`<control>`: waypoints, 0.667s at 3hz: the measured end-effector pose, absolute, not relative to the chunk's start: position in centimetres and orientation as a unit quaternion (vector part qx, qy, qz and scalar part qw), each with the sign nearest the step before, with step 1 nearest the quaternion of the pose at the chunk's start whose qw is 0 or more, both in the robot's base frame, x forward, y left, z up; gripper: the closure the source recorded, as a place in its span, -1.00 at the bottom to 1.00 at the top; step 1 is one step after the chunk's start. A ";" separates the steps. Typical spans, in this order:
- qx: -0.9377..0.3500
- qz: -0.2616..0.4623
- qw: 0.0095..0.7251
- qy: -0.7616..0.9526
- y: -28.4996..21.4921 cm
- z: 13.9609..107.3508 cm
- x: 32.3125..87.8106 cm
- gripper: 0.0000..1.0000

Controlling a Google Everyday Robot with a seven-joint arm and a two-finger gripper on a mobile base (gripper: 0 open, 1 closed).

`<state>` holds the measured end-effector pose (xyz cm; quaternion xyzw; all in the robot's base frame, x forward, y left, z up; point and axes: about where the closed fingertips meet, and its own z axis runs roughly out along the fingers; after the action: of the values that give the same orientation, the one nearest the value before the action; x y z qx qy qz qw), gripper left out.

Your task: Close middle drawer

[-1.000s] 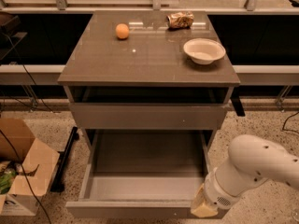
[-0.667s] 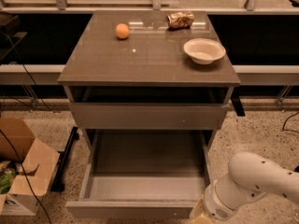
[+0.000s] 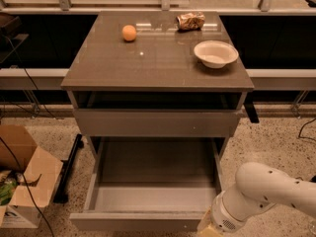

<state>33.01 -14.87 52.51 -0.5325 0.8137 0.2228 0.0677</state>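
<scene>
The middle drawer point(image 3: 148, 194) is pulled far out of the grey cabinet point(image 3: 158, 63). Its light grey floor is bare, and its flat front panel point(image 3: 133, 222) is near the bottom edge of the camera view. My white arm point(image 3: 269, 189) comes in from the lower right. My gripper point(image 3: 206, 229) is at the bottom edge, right at the drawer's front right corner. Only its tan base shows, and the rest is cut off by the frame. A closed grey drawer front point(image 3: 158, 123) sits above the open drawer.
On the cabinet top are an orange point(image 3: 129, 32), a crumpled snack bag point(image 3: 190, 20) and a white bowl point(image 3: 215, 53). A cardboard box point(image 3: 22, 179) and cables lie on the floor at left. A dark bar point(image 3: 69, 168) lies beside the cabinet's left side.
My arm has moved down and slightly left, so the gripper has slid toward the bottom edge by the drawer's front right corner. The drawer has not visibly moved.
</scene>
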 end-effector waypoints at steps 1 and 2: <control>-0.533 0.229 0.070 0.812 -14.1 49.6 33.8 1.00; -0.530 0.240 0.084 0.809 -12.9 46.2 35.0 1.00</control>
<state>35.02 -12.94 46.24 -0.5302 0.8090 0.2398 0.0838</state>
